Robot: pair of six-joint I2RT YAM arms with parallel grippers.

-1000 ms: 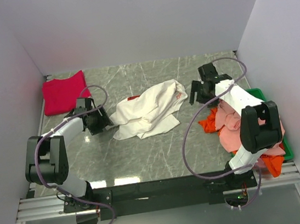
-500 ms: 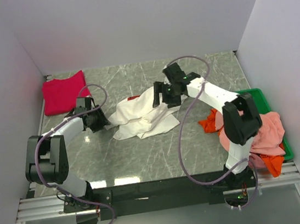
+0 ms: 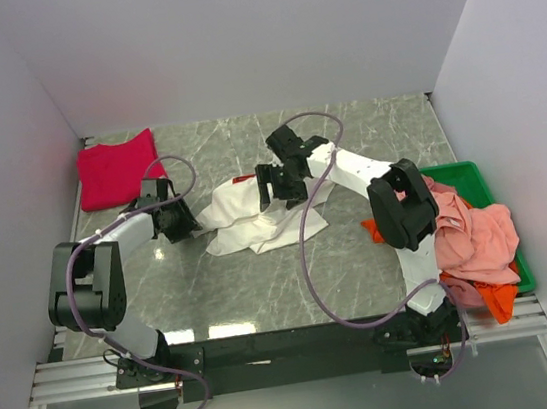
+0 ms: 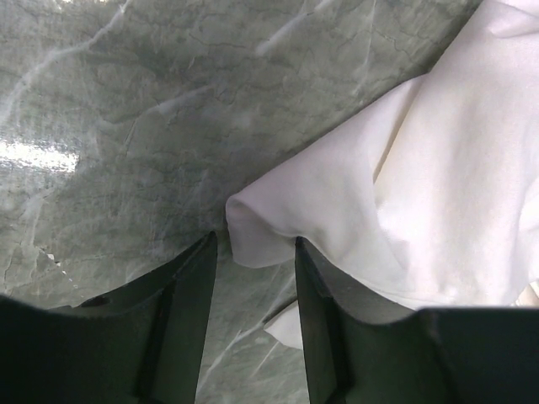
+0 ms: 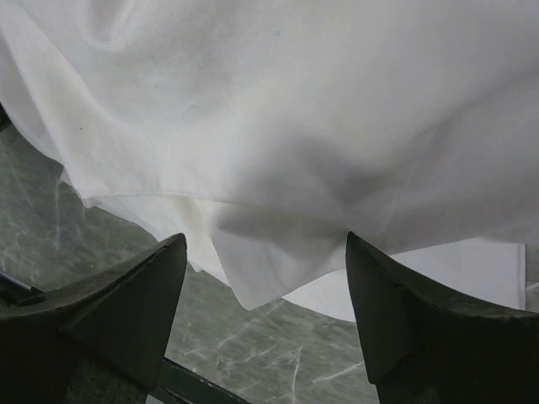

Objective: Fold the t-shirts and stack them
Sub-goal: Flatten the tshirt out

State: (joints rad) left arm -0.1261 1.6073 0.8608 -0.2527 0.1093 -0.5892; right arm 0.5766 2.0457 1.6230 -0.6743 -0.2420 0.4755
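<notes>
The large white t-shirt (image 3: 245, 218) lies crumpled mid-table, a bit of red print (image 3: 242, 178) at its far edge. My left gripper (image 3: 181, 223) is open at its left edge; in the left wrist view a folded corner of the white shirt (image 4: 404, 185) sits just at the tips of the left gripper (image 4: 253, 242). My right gripper (image 3: 275, 180) hovers over the shirt's middle, jaws wide open; the right wrist view shows white cloth (image 5: 295, 109) just beyond the right gripper (image 5: 265, 244). A folded crimson shirt (image 3: 120, 169) lies back left.
A green bin (image 3: 461, 172) at the right edge holds a heap of salmon-pink cloth (image 3: 475, 238) with orange cloth (image 3: 382, 225) spilling over its left side and front. White walls close in the table at the back and both sides. Cables loop above both arms.
My right arm has swung left from beside the bin to over the white shirt's middle. My left gripper has stayed at the shirt's left edge.
</notes>
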